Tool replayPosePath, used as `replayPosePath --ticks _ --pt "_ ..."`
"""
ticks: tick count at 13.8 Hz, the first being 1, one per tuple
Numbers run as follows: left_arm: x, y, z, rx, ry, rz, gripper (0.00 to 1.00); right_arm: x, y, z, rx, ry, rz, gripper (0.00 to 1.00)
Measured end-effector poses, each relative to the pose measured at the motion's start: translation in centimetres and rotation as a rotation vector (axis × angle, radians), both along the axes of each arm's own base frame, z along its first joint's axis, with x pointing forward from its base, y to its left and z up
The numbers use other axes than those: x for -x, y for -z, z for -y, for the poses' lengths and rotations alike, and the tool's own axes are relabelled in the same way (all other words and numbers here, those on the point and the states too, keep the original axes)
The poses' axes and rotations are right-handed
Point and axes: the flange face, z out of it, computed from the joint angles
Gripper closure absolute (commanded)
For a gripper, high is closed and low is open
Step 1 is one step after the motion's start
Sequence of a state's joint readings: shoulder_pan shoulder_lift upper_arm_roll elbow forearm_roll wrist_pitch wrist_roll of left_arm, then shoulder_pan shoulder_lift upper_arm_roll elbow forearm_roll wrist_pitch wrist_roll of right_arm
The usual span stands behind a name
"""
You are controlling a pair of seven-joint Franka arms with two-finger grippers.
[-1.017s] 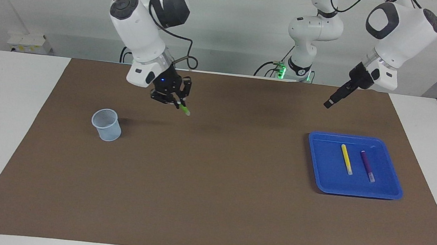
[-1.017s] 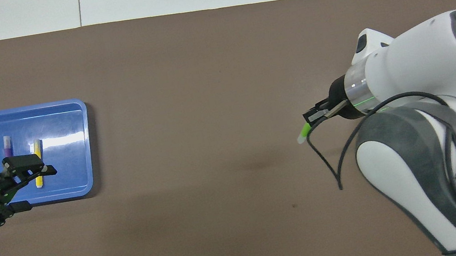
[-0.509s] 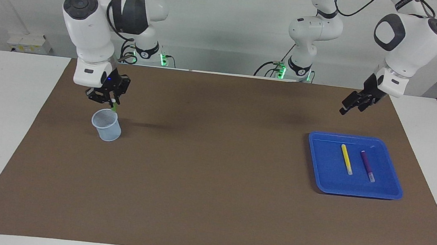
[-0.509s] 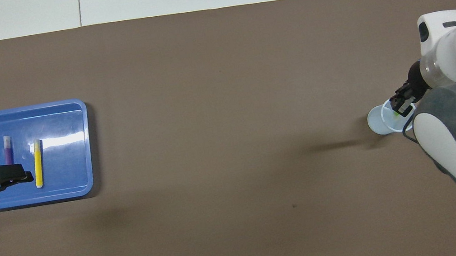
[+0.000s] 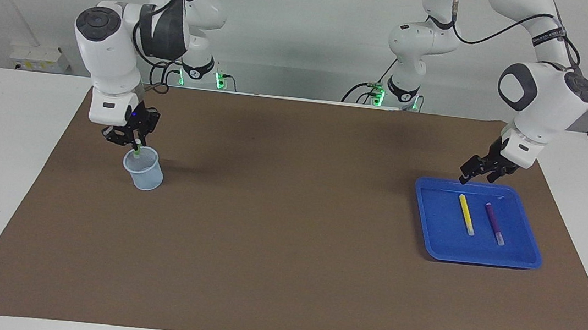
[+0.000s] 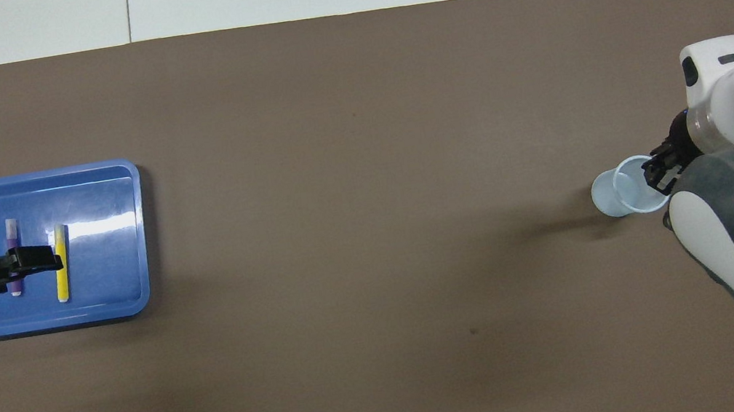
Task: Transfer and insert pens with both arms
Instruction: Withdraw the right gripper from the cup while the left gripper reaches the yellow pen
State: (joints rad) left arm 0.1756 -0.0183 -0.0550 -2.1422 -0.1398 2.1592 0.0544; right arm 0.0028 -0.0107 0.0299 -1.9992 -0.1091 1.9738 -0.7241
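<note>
My right gripper (image 5: 130,139) (image 6: 656,172) is shut on the green pen (image 5: 136,150). It holds the pen almost upright over the pale blue cup (image 5: 144,169) (image 6: 624,187), with the pen's lower end inside the rim. The yellow pen (image 5: 466,213) (image 6: 60,263) and the purple pen (image 5: 494,223) (image 6: 12,251) lie side by side in the blue tray (image 5: 474,256) (image 6: 38,178). My left gripper (image 5: 472,176) (image 6: 42,259) hangs open, above the middle of the tray, with nothing between its fingers.
A brown mat (image 5: 284,252) covers most of the white table. Two smaller white arms with green-lit bases (image 5: 198,72) (image 5: 400,94) stand at the robots' edge of the table. The cup is at the right arm's end, the tray at the left arm's end.
The right gripper carried the green pen from over the mat to the cup and lowered its end into it. The left gripper came down toward the tray.
</note>
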Motion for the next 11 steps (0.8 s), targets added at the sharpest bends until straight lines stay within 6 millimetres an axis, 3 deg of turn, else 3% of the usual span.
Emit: replayPosePath --ticks 2,5,9,11 --pt "-0.8 1.5 -0.2 -0.005 0.022 0.016 0.05 0.2 1.0 -0.1 -0.002 -0.004 0.009 1.00" --pt "-1.9 3.8 -0.6 -0.040 0.070 0.038 0.05 0.4 2.4 -0.1 -0.004 -0.008 0.014 0.00" --pt "-3.3 7.2 -1.6 -0.057 0.112 0.044 0.07 0.5 2.7 -0.2 -0.005 -0.010 0.014 0.00" --pt "-3.8 8.6 -1.9 -0.060 0.124 0.047 0.08 0.2 2.1 -1.2 -0.006 -0.022 0.030 0.00"
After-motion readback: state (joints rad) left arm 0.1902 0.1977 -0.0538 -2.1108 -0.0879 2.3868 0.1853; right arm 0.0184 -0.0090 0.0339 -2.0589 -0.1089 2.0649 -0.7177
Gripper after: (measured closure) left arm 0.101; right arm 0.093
